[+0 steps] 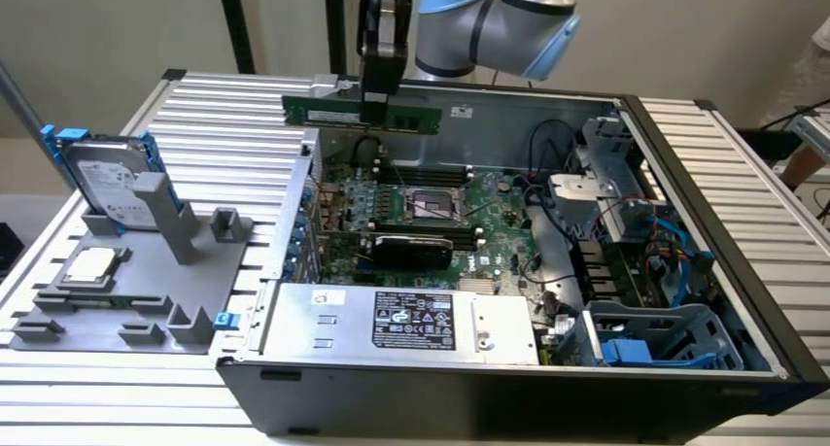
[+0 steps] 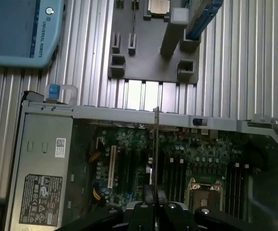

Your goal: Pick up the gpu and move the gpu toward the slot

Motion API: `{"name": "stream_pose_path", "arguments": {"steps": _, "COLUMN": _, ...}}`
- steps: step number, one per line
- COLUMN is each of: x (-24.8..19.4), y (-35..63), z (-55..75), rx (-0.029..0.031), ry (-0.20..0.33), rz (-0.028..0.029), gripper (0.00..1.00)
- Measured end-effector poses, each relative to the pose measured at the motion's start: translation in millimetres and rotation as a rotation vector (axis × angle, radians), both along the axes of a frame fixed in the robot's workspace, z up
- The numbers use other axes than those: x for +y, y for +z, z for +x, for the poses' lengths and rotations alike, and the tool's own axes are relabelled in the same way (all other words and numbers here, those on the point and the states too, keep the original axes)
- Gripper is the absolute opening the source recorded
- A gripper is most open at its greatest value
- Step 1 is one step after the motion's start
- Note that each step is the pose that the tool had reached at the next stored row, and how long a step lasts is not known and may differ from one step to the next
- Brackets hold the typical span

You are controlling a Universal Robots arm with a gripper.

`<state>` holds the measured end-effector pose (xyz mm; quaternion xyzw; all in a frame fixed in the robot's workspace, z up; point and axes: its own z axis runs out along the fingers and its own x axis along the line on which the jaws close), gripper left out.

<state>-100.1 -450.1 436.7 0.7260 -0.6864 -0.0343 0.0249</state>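
My gripper (image 1: 376, 104) hangs over the open computer case's motherboard and is shut on a long, thin green circuit card (image 1: 327, 110). It holds the card level and on edge, above the motherboard. The wrist view sees this card edge-on as a thin line (image 2: 156, 144) running out from the black fingers (image 2: 147, 208). Lower down, a part with a black shroud stands upright on the motherboard (image 1: 493, 213) between the CPU socket (image 1: 430, 206) and the power supply (image 1: 402, 320). The slots beside the CPU socket are in view.
On the exterior view's left, a grey fixture plate (image 1: 130, 291) carries a silver hard drive with blue rails (image 1: 107, 184) and a small square CPU chip (image 1: 93, 263). Cables and a blue drive cage (image 1: 655, 334) fill the case's right side. Ribbed aluminium tabletop (image 1: 247, 125) surrounds the case.
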Motion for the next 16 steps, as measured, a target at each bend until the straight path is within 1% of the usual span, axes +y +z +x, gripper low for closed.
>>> {"name": "stream_pose_path", "arguments": {"steps": 5, "x": 2.5, "y": -0.1, "z": 22.4, "rx": 0.0000, "ry": 0.000, "rz": 0.0000, "gripper": 0.14}}
{"name": "stream_pose_path", "arguments": {"steps": 8, "x": 5.3, "y": -0.8, "z": 34.7, "rx": -0.0005, "ry": 0.000, "rz": -0.0001, "gripper": 0.14}}
{"name": "stream_pose_path", "arguments": {"steps": 12, "x": 11.8, "y": -3.6, "z": 47.4, "rx": -0.0039, "ry": 0.000, "rz": 0.0000, "gripper": 0.14}}
{"name": "stream_pose_path", "arguments": {"steps": 16, "x": 19.7, "y": -7.2, "z": 58.5, "rx": -0.0064, "ry": 0.000, "rz": 0.0000, "gripper": 0.14}}
